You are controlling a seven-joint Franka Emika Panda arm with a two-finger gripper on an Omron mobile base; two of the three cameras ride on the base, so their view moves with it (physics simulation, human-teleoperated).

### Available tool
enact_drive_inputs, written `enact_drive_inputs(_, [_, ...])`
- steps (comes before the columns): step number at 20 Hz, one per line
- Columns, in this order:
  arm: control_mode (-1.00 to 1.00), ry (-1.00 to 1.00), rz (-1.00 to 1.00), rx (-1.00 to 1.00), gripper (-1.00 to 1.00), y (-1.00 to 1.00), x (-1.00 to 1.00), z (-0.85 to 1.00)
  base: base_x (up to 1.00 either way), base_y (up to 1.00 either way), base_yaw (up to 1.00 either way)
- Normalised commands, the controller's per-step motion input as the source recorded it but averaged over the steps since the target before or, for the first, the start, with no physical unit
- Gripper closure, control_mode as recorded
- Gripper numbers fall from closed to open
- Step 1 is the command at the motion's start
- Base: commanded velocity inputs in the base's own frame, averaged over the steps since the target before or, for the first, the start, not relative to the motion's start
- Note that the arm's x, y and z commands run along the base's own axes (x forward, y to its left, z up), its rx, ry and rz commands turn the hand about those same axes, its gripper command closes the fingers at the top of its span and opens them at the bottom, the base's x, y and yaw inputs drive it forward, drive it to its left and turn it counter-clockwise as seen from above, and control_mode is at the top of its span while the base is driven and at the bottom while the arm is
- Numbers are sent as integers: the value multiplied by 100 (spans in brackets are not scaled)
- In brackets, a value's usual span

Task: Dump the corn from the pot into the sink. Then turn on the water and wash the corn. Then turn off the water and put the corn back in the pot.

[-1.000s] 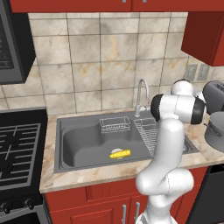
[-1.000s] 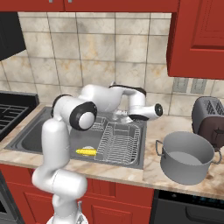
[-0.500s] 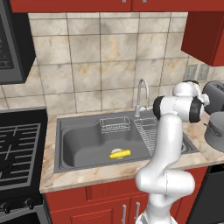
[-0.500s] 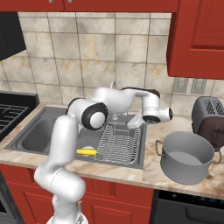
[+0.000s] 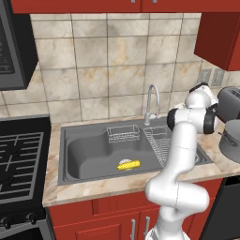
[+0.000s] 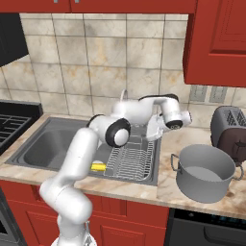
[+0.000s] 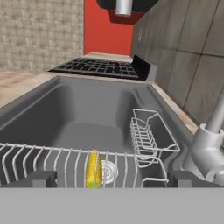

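The corn (image 5: 128, 164) lies on the floor of the sink (image 5: 75, 154), beside the round drain (image 7: 108, 171). From the right side the corn (image 6: 98, 166) shows at the front of the basin, partly behind my arm. In the hand view the corn (image 7: 92, 168) shows through the wires of a rack. My gripper (image 7: 112, 179) is open with nothing between its fingertips (image 7: 41, 178). It hangs above the sink's right end (image 6: 153, 130) and looks along the basin, well apart from the corn. The grey pot (image 6: 206, 173) stands upright on the counter to the right.
A wire dish rack (image 6: 132, 161) fills the sink's right half, and a small wire basket (image 7: 151, 135) sits at the back. The chrome tap (image 5: 151, 101) rises behind the basin, close to my hand. A toaster (image 6: 230, 129) stands behind the pot, and a stove (image 5: 18, 145) is to the left.
My arm has swung to the right, carrying the hand from over the rack toward the sink's right end. The corn and the pot have not moved.
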Motion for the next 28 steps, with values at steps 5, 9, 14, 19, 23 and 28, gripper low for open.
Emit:
enact_drive_inputs(5, [-100, -1, 8, 3, -100, 20, 27, 0, 0, 0, 0])
enact_drive_inputs(9, [-100, -3, -14, 21, -100, 0, 25, 0, 0, 0, 0])
enact_drive_inputs(14, [-100, 0, -13, 14, -100, 0, 12, 0, 0, 0, 0])
enact_drive_inputs(19, [-100, 2, -9, 0, -100, 9, 8, 0, 0, 0, 0])
enact_drive_inputs(23, [-100, -2, -13, -1, -100, 55, 6, 1, 0, 0, 0])
enact_drive_inputs(28, [-100, -5, -2, 0, -100, 11, 1, -3, 0, 0, 0])
